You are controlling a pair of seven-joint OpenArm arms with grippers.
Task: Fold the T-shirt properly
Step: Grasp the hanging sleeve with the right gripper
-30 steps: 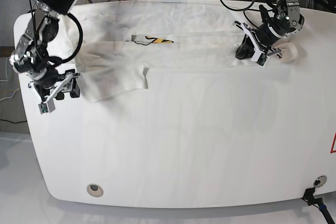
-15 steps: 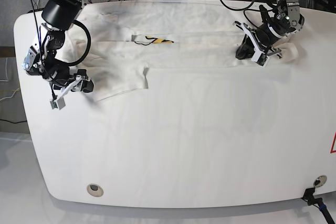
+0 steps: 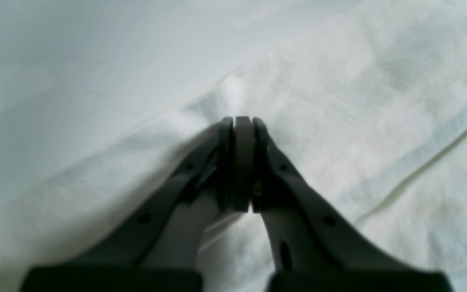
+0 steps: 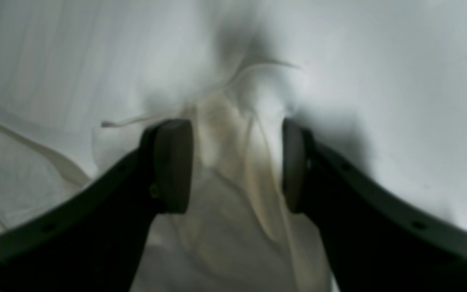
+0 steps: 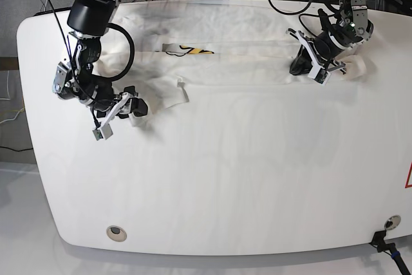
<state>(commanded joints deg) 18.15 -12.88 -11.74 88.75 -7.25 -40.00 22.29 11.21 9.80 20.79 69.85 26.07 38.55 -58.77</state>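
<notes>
The T-shirt point(image 5: 244, 62) lies spread along the far edge of the tabletop point(image 5: 257, 178), partly folded, a strip of yellow print showing. The left gripper point(image 3: 236, 121) is clamped on a pinch of cloth near the far right corner, while the right gripper point(image 4: 233, 162) stands with jaws apart around a raised ridge of fabric toward the left edge. The cloth looks light, limp and quick to wrinkle, so hems and corners seem the best holds.

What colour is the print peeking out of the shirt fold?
Yellow with black, on the white T-shirt; base view.

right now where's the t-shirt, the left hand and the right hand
T-shirt point(image 5: 244, 69): base view, flat folded body.
left hand point(image 3: 236, 121): left wrist view, shut tips pinching cloth.
right hand point(image 4: 236, 162): right wrist view, open gap over cloth.
</notes>
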